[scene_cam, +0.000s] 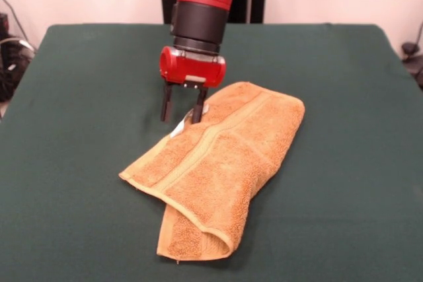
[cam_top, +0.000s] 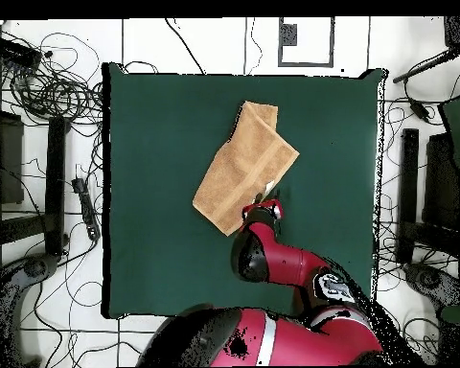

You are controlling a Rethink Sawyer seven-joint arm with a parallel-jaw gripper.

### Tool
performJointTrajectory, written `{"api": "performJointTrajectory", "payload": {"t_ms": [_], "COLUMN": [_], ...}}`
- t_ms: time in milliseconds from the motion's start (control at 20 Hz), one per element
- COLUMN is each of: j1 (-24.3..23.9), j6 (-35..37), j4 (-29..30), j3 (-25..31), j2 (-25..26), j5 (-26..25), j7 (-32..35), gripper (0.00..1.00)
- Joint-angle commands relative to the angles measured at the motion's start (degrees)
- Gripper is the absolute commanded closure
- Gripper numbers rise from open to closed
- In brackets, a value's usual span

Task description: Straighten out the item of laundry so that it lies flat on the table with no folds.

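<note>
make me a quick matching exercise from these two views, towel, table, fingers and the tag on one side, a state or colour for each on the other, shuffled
Column 1:
1. towel
2. table
3. gripper fingers
4. tag

Column 2:
A. dark green, lying under everything
B. white, small, at the towel's edge
C. orange-tan, folded over on itself
D. black, apart, pointing down at the towel's edge

Pairs: 1-C, 2-A, 3-D, 4-B

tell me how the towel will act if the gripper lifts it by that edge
The towel is likely floppy: it already lies folded over itself, so the rest would probably hang and drag. Its terry pile may cling to the table rather than slide. The open gripper sits at its edge by the white tag.
</note>
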Motion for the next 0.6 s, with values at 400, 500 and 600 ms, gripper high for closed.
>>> {"api": "performJointTrajectory", "payload": {"t_ms": [400, 500, 600], "j1": [-1.0, -1.1, -1.2], "j6": [4.4, 4.6, 4.8], "j4": [-1.7, -1.6, -1.6], "j3": [6.0, 6.2, 6.3], "j2": [7.7, 7.6, 7.6], "j5": [3.8, 3.9, 4.0], "j7": [15.0, 15.1, 15.1], "gripper": [1.00, 1.00, 1.00]}}
